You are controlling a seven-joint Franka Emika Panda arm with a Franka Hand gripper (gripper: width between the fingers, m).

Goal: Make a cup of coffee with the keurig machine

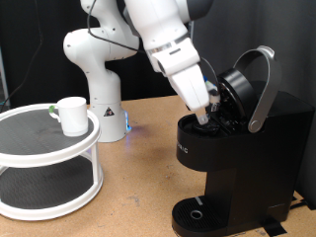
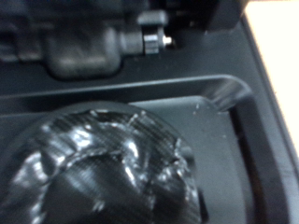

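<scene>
The keurig (image 1: 232, 163) stands nearest the camera, at the bench's front right corner, its lid raised with the silver handle arching above and the drip tray bare at its base. It looks heavy and rigid, unlikely to shift under a push; its handle is the natural place to take hold, being stiff and easy to close two fingers around.

The arm (image 1: 163, 39) reaches down from the exterior view's top, and the gripper (image 1: 211, 107) is sunk into the open pod chamber. In the wrist view a crumpled, shiny dark pod top (image 2: 103, 168) fills the lower part, seated in the black recess, with a small metal needle fitting (image 2: 154, 42) behind it. Whether the jaws are open or closed cannot be told; no finger shows in the wrist view.

A white two-tier stand (image 1: 49, 163) sits at the bench's left edge. The cup (image 1: 71, 115) rests on its upper shelf, well apart from the machine, with a greenish mark beside it. It looks light, stiff and breakable, smooth-glazed and so likely slippery; rim or handle would serve as grips. The stand's raised rim and the arm's own base (image 1: 99, 89) behind it crowd the approach.
</scene>
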